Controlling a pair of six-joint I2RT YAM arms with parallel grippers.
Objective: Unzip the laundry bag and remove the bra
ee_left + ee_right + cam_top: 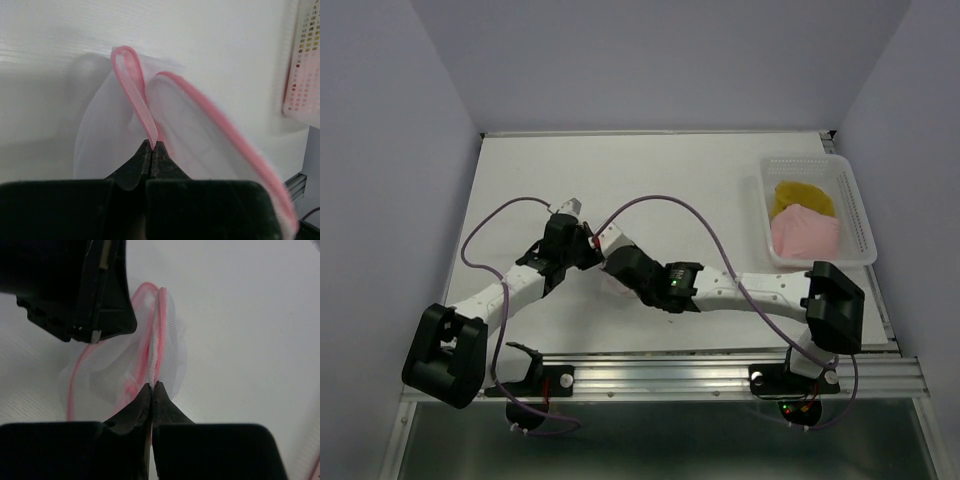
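Your left fingers (140, 165) are pressed together on the base of the pink loop (131, 75) that stands up from the laundry bag (200, 135). Your right fingers (141, 402) are pressed together on the bag's pink zipper trim (161, 330), with a thin white strip caught in the same pinch. Whether that strip is the zip puller is too blurred to tell. The two grips sit close together on the bag, with the left arm's black housing (75, 285) just beside it. That pairing looks deliberate, because soft mesh would only drag along under a single pull; the loop serves as the anchor while the trim side does the travelling. Held this way the bag stands on edge between your arms, its translucent walls sagging away from the pinches. You cannot tell whether its lower edge touches the white surface (670, 170). How far the zip is open is not visible, and no bra can be made out inside the mesh. Well apart from the bag, a white perforated basket (863, 215) holds pink and yellow fabric.
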